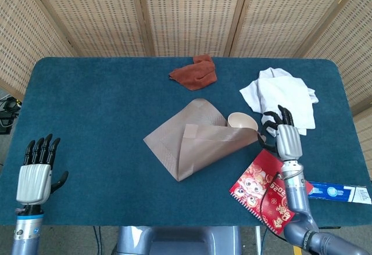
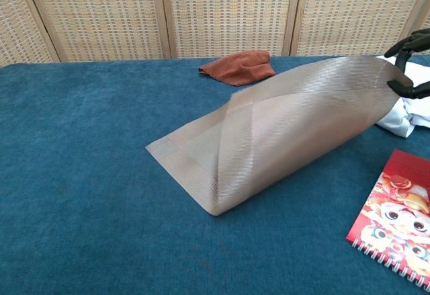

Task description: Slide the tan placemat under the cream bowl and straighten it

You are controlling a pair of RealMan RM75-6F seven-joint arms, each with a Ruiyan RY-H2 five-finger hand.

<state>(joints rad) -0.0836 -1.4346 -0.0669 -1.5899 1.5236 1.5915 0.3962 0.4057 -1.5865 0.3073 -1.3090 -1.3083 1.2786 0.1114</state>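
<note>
The tan placemat (image 1: 197, 142) lies folded over on itself in the middle of the blue table, one edge flat and the other lifted (image 2: 282, 134). My right hand (image 1: 286, 136) pinches its raised right corner, seen at the chest view's right edge (image 2: 411, 63). The cream bowl (image 1: 242, 121) stands upright by that lifted corner, just left of my right hand; the chest view hides it behind the mat. My left hand (image 1: 36, 171) hangs at the table's near left edge, fingers extended and holding nothing.
A rust cloth (image 1: 195, 72) lies at the back centre, and a crumpled white cloth (image 1: 282, 95) at the back right. A red spiral notebook (image 1: 267, 191) and a toothpaste box (image 1: 340, 192) lie near the front right edge.
</note>
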